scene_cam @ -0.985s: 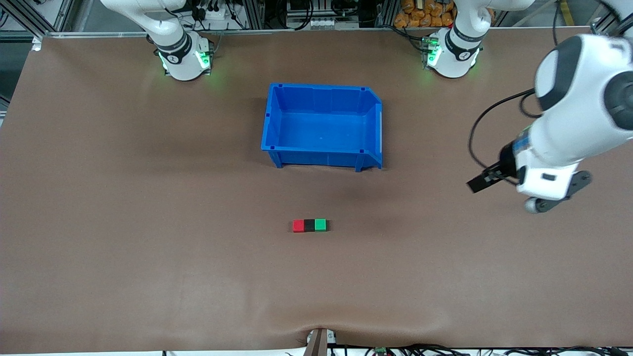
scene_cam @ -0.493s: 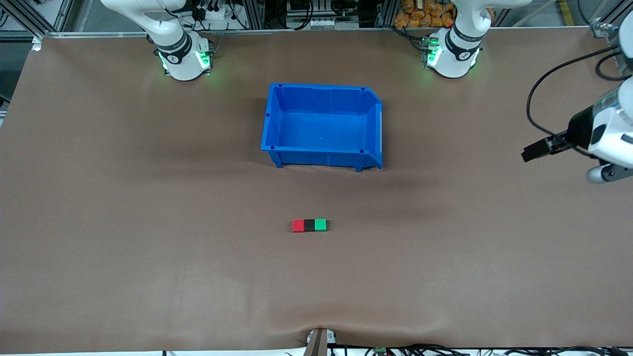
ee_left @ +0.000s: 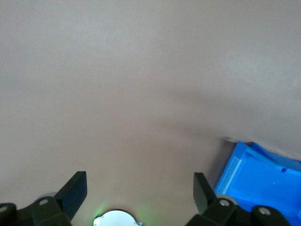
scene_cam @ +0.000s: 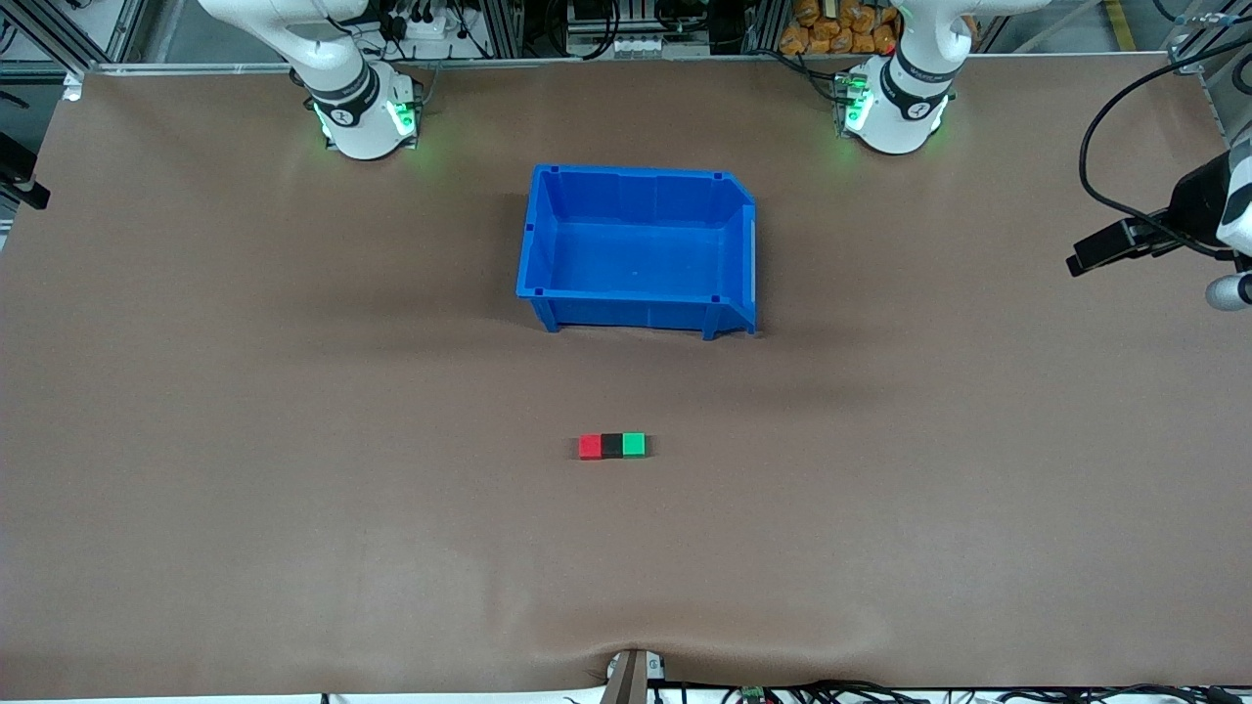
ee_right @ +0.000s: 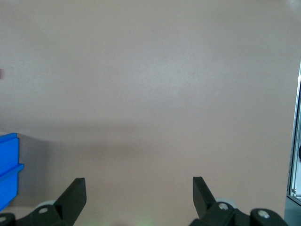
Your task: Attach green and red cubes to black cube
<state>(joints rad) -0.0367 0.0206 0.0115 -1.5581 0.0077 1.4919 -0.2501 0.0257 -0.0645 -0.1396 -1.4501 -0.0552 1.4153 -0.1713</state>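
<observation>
The red cube [scene_cam: 590, 447], black cube [scene_cam: 611, 446] and green cube [scene_cam: 634, 445] lie touching in one row on the brown table, black in the middle, nearer to the front camera than the blue bin. No gripper is near them. My left gripper [ee_left: 139, 184] hangs open and empty over bare table at the left arm's end. My right gripper [ee_right: 138, 186] is also open and empty, over bare table at the right arm's end. The left wrist view shows no cubes, the right one only a sliver of the red cube.
A large empty blue bin [scene_cam: 548, 244] stands mid-table between the two arm bases and the cube row. A corner of the bin [ee_left: 263, 174] shows in the left wrist view, and an edge of the bin [ee_right: 8, 165] in the right wrist view.
The left arm has swung away from the table's middle toward its own end, now mostly out of the front view. A dark part has appeared at the right arm's end. The cubes stayed put.
</observation>
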